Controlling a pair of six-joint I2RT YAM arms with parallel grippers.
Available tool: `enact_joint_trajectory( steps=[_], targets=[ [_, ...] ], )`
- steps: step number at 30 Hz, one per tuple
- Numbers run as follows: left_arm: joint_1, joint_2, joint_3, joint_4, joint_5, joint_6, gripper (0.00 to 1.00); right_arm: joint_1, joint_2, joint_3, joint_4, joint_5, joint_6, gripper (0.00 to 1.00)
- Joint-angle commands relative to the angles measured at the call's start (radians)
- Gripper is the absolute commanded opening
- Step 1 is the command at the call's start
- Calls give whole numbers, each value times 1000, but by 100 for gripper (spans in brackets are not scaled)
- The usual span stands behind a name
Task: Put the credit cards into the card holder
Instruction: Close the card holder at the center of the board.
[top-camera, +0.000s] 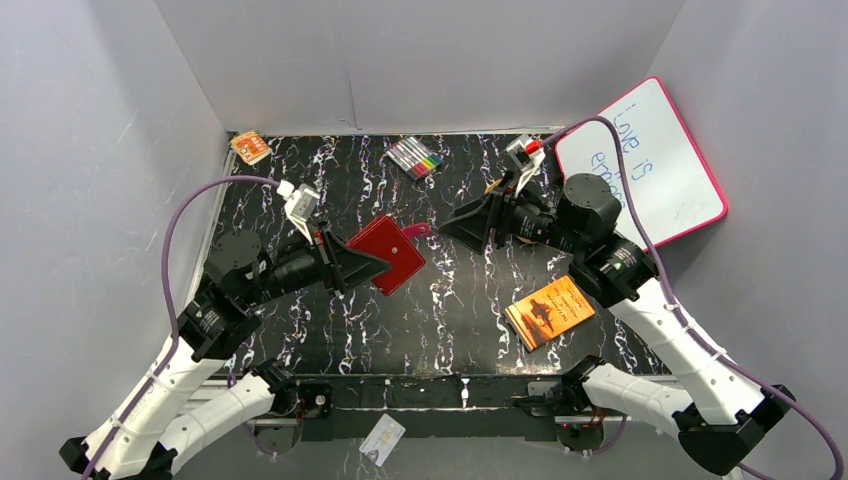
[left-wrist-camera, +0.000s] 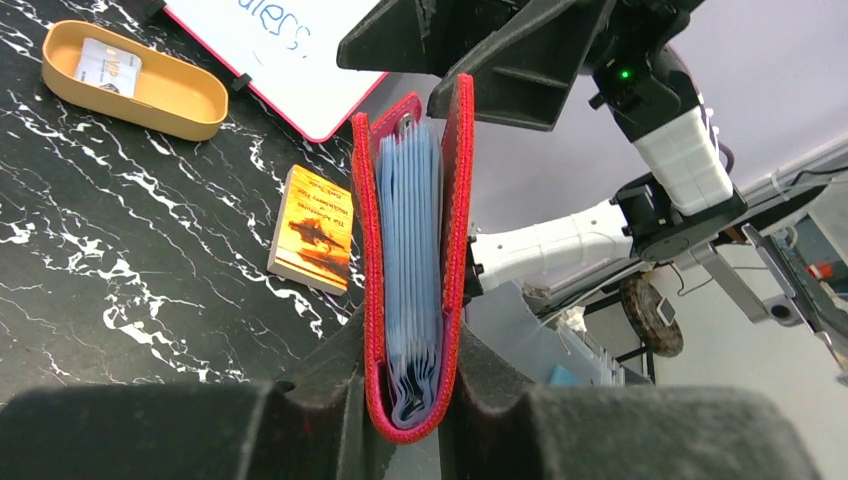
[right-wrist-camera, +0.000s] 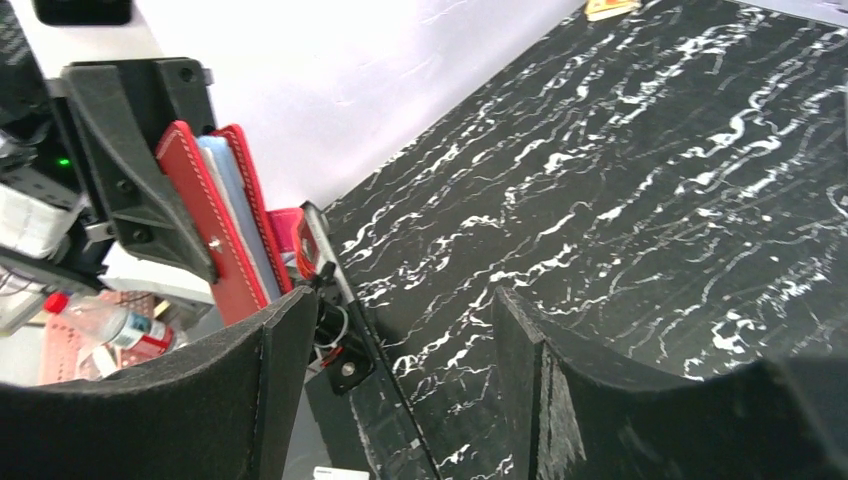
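Note:
The dark-red card holder (top-camera: 392, 250) is lifted off the table, nearly closed, and my left gripper (top-camera: 378, 264) is shut on its spine. In the left wrist view the card holder (left-wrist-camera: 460, 200) stands on edge between the pads, and my left gripper (left-wrist-camera: 413, 345) squeezes its fold. Bluish sleeves (left-wrist-camera: 410, 240) fill its inside. My right gripper (top-camera: 447, 222) is open and empty, a short way right of the holder's snap tab. In its own view the right gripper (right-wrist-camera: 400, 335) has only table between the fingers, with the card holder (right-wrist-camera: 215, 240) at the left. One credit card (left-wrist-camera: 107, 67) lies in an orange tray (left-wrist-camera: 190, 100). Another credit card (top-camera: 382, 440) lies below the table's front edge.
An orange booklet (top-camera: 550, 311) lies at the front right of the table. A whiteboard (top-camera: 645, 165) leans at the back right. A marker set (top-camera: 415, 157) sits at the back centre and a small orange item (top-camera: 250, 147) in the back left corner. Grey walls enclose three sides.

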Motion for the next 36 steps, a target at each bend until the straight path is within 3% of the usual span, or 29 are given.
enact_joint_trajectory(
  steps=[1, 9, 19, 27, 36],
  targets=[
    [5, -30, -15, 48, 69, 28, 0, 0, 9, 0, 142, -123, 48, 70],
    [5, -44, -22, 45, 77, 55, 0, 1, 38, -6, 248, -241, 101, 65],
    [4, -42, -15, 46, 81, 60, 0, 0, 62, 1, 266, -269, 117, 51],
    [5, -40, -21, 59, 78, 57, 0, 0, 83, 8, 270, -343, 125, 49],
    [5, -38, -24, 66, 83, 54, 0, 0, 92, 15, 258, -350, 125, 37]
  ],
)
